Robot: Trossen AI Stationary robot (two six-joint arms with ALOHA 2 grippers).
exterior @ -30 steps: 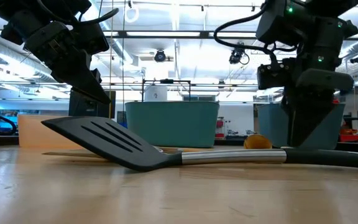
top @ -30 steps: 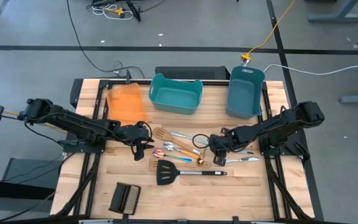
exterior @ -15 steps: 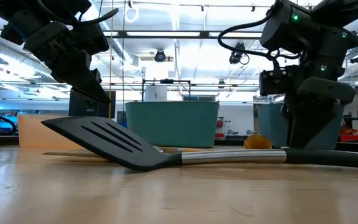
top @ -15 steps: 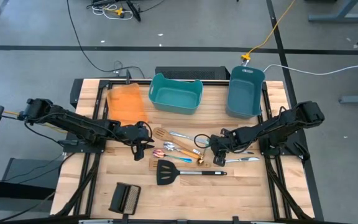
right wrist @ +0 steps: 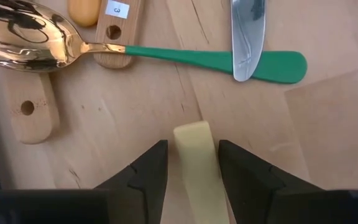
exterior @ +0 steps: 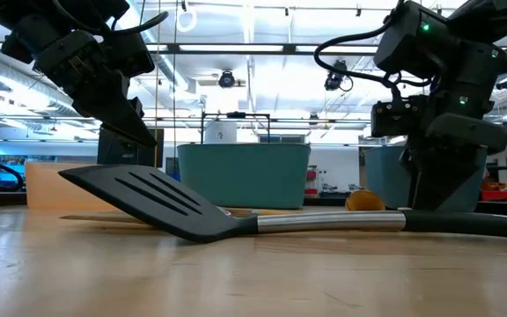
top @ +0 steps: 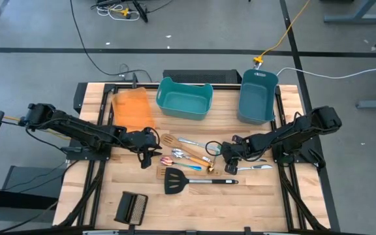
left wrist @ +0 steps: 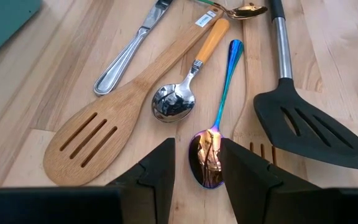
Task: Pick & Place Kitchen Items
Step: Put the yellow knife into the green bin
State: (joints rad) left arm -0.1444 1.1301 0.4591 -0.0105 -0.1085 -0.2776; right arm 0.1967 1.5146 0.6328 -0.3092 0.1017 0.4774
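Left pincer (top: 145, 156): low over the counter (top: 194, 209) at the left edge of the utensil cluster; its fingers (left wrist: 157, 177) stand parted in the air above the iridescent spoon (left wrist: 211, 152), with nothing between them.
Right pincer (top: 229, 156): low at the right edge of the cluster, fingers (right wrist: 151, 177) parted, a pale yellow handle (right wrist: 194, 165) lying flat on the wood between them; no contact with it can be made out.
Black slotted spatula (top: 175, 181): flat on the counter on the near side of the cluster, steel handle pointing toward the right arm.
Wooden slotted spatula (left wrist: 110, 118): beside the iridescent spoon, slotted blade toward the left pincer.
Silver spoon with orange handle (left wrist: 179, 96): lying alongside the wooden slotted spatula.
Table knife (left wrist: 129, 50): just beyond the wooden slotted spatula, near the teal bin.
Second table knife (top: 254, 168): on the counter just by the right pincer.
Gold spoon with green handle (right wrist: 27, 40): ahead of the right pincer, its green handle crossed by a knife blade (right wrist: 247, 34).
Bins: two teal bins (top: 185, 98) along the far side, with an orange board beside them.
Black ribbed block (top: 132, 208): near the front left edge, well apart from the utensils.
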